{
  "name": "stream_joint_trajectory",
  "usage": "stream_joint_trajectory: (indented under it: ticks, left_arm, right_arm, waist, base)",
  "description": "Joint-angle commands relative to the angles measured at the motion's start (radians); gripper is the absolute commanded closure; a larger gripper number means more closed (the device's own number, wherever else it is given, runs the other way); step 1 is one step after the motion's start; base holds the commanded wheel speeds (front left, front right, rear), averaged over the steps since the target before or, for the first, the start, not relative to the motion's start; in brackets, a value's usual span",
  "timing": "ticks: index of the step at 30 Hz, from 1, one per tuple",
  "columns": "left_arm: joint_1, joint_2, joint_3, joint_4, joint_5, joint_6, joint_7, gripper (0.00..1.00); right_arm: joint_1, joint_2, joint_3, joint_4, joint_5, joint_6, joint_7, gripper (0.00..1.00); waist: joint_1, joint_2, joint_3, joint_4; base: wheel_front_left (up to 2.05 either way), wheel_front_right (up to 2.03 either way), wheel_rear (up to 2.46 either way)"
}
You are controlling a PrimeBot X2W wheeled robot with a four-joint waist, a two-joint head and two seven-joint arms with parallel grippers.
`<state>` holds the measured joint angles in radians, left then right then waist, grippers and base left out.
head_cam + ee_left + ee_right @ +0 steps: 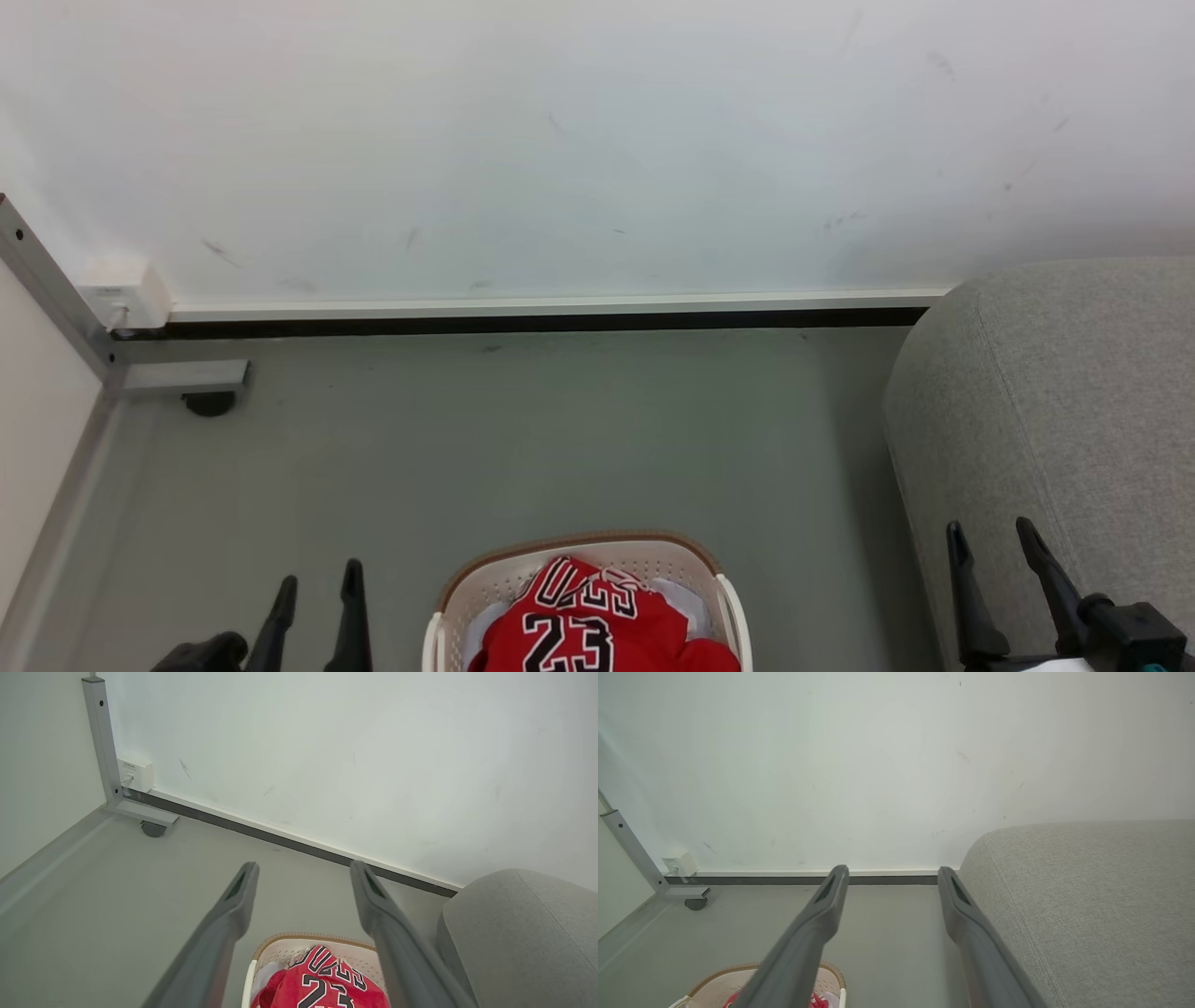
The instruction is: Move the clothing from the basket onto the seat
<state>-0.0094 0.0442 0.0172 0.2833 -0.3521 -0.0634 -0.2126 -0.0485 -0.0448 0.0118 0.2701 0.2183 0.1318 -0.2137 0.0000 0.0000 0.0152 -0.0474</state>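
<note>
1. Left gripper (320, 577): my two dark fingers stand wide apart and hold nothing, above the bare grey floor (560, 439).
2. Right gripper (990, 530): my fingers are likewise fully spread and empty, just beside the rounded edge of the seat (1055, 401).
3. Clothing (579, 635): the red jersey marked "23" lies heaped in the basket (509, 583), which stands on the floor between my grippers, nearer the left one.
4. Seat: light grey fabric, to the right of the basket and apart from it.
5. White wall (560, 140): well ahead of both sets of fingertips; a metal frame leg (187, 376) stands far to the left of my left gripper.
</note>
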Motion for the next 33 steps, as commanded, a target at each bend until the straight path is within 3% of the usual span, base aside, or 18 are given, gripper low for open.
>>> stream_joint_trajectory:
  ticks: [1,24,33]
  left_arm:
    - [0.010,0.009,0.002,-0.001,0.031,0.001,-0.011,0.00]
    - [0.026,0.010,-0.007,0.012,0.211,0.001,-0.053,0.00]
    - [0.024,0.010,-0.009,0.010,0.207,0.002,-0.052,0.00]
  right_arm:
    - [0.008,-0.008,-0.001,0.002,-0.027,-0.002,-0.009,0.00]
    - [0.009,-0.009,0.001,0.032,-0.163,-0.002,-0.052,0.00]
    - [0.006,-0.008,0.010,0.034,-0.153,-0.002,-0.053,0.00]
  waist:
    - [0.0000,0.0000,0.000,-0.001]
    - [0.0000,0.0000,0.005,-0.025]
    - [0.0000,0.0000,0.012,-0.036]
  base:
    - [0.00,0.00,0.00]
    - [0.00,0.00,0.00]
    - [0.00,0.00,0.00]
